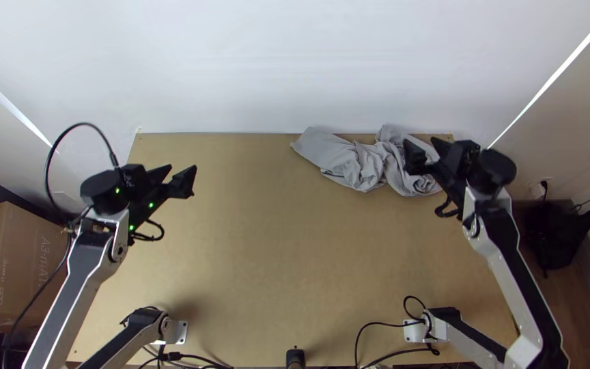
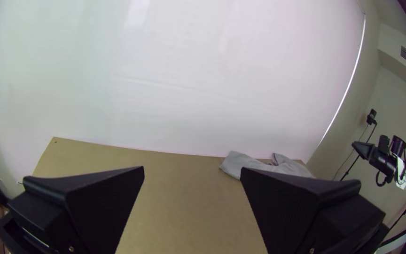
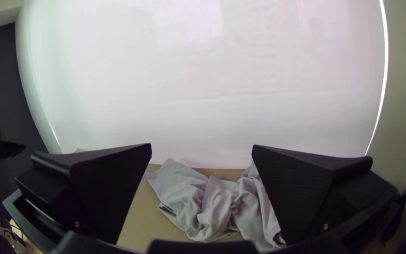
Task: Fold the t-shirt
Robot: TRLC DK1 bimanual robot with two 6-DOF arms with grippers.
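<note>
Our right claw [image 1: 422, 141], fingers spread, faces bunched t-shirt [image 1: 356, 164] on tabletop [image 1: 274, 239]; our left claw [image 1: 182, 167], likewise spread, well apart from shirt.

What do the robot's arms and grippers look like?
The left arm and right arm have whitish-grey links with black parts. The left gripper and right gripper each have two wide, black, wedge-shaped fingers. A black cable loops beside the left arm, and green lights shine on it.

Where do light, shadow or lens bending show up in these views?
Top view: thin strips of light flank the white backdrop, and soft shadows lie on the near part of the table. Left wrist view: strips bowed, some corners dark. Right wrist view: strips bowed too, backdrop glowing.
</note>
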